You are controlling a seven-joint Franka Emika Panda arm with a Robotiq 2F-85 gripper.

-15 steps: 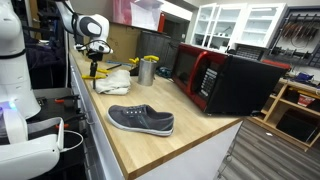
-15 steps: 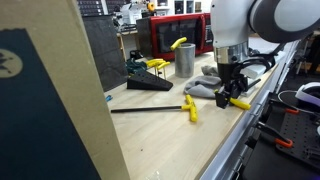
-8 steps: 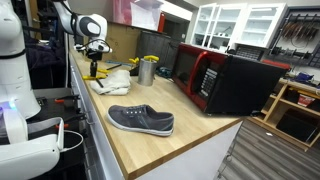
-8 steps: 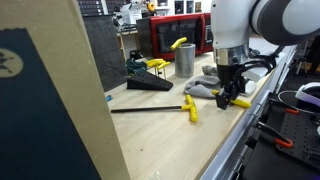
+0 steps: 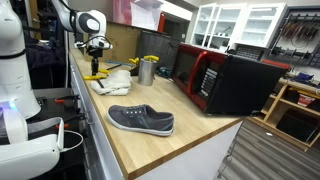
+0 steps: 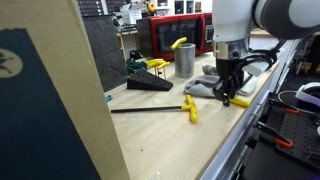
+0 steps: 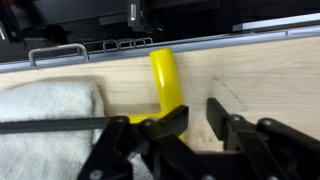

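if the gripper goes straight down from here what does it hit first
Probably the yellow-handled tool lying right under the gripper, on the wooden countertop; how much gap remains is unclear.

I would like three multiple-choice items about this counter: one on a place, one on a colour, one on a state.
1. The yellow handle lies: A) beside the white towel B) in a drawer C) on the floor.
2. The shoe is: A) red B) grey C) green.
3. The gripper jaws are: A) shut on a bottle B) shut on a spoon C) apart.
Key: A, the wrist view shows it next to the towel; B, its upper is grey; C, bare wood shows between the fingers.
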